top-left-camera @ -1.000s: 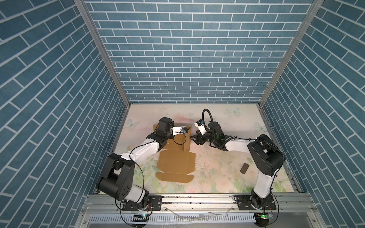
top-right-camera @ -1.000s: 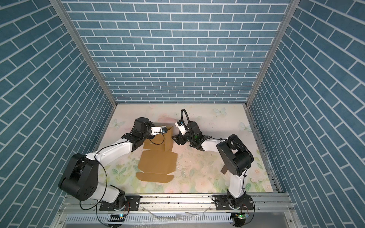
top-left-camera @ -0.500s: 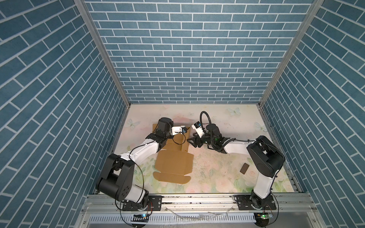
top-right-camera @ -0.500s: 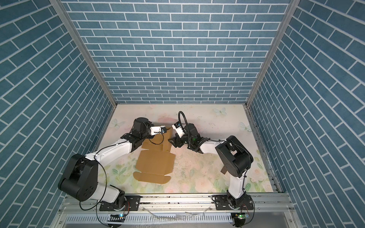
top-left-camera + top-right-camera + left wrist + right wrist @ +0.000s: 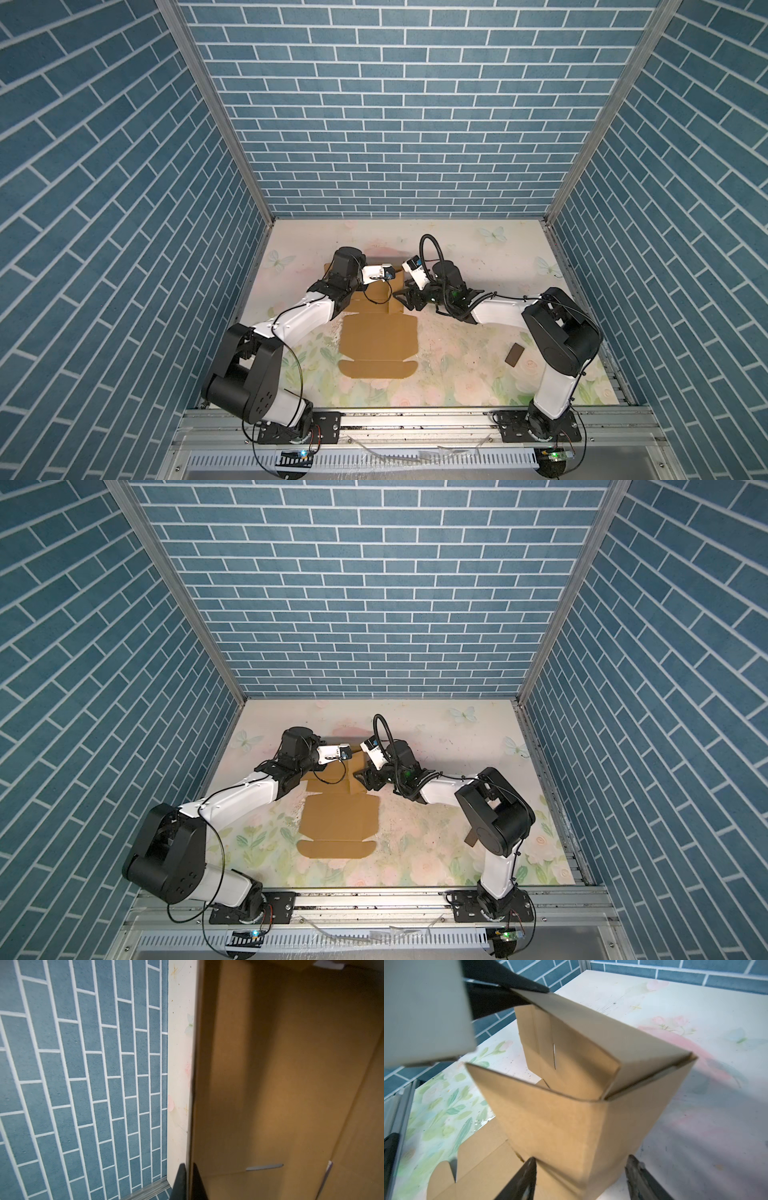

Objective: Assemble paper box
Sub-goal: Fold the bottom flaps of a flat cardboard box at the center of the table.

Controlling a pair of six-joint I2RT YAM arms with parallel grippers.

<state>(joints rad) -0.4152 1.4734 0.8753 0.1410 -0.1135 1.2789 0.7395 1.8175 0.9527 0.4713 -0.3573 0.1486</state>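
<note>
the paper box [image 5: 378, 340] lies between my arms, its long axis running from the front rail [image 5: 415, 419] to the back wall [image 5: 395, 124]. the tabbed lid end points at the rail and the far end is folded up. my left gripper [image 5: 187, 1169] pinches the raised rear flap's edge. the right gripper [image 5: 581, 1164] is nearer the side wall and straddles it, jaws wide, perhaps not touching.

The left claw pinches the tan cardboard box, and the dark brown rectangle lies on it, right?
No: the dark brown rectangular chip lies on the flowered table, apart from the tan cardboard box, as a top view shows. The left gripper does pinch the box.
</note>
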